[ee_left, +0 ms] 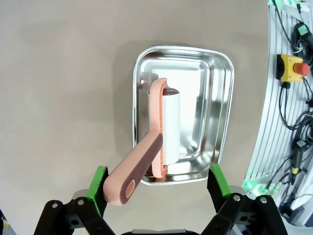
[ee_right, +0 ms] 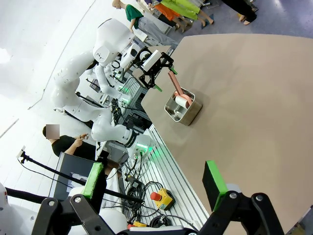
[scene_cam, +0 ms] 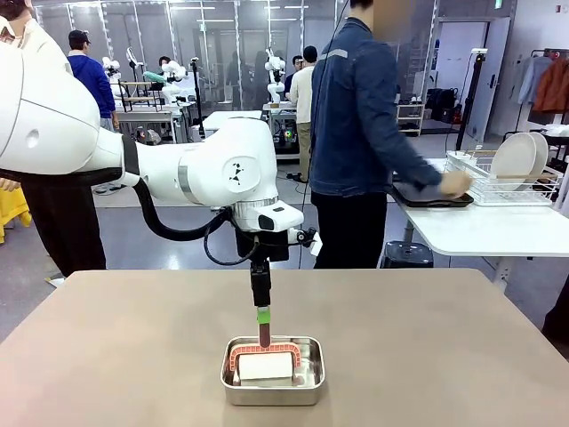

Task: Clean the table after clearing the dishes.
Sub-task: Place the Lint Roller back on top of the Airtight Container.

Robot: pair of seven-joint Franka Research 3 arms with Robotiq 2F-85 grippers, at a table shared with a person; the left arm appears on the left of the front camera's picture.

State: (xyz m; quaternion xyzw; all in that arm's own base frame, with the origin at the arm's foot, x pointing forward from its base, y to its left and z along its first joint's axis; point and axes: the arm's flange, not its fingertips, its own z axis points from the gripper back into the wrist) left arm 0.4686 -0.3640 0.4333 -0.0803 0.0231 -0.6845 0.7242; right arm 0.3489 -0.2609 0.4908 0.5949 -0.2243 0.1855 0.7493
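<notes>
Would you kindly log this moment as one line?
left gripper: open above lint roller handle | roller: in steel pan | right gripper: open, away | table: dishes gone

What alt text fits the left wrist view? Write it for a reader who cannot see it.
A steel pan on the brown table holds a lint roller whose pink handle slants up out of it toward the camera. The left gripper hangs above with jaws open on either side of the handle's end, not gripping it.
</notes>
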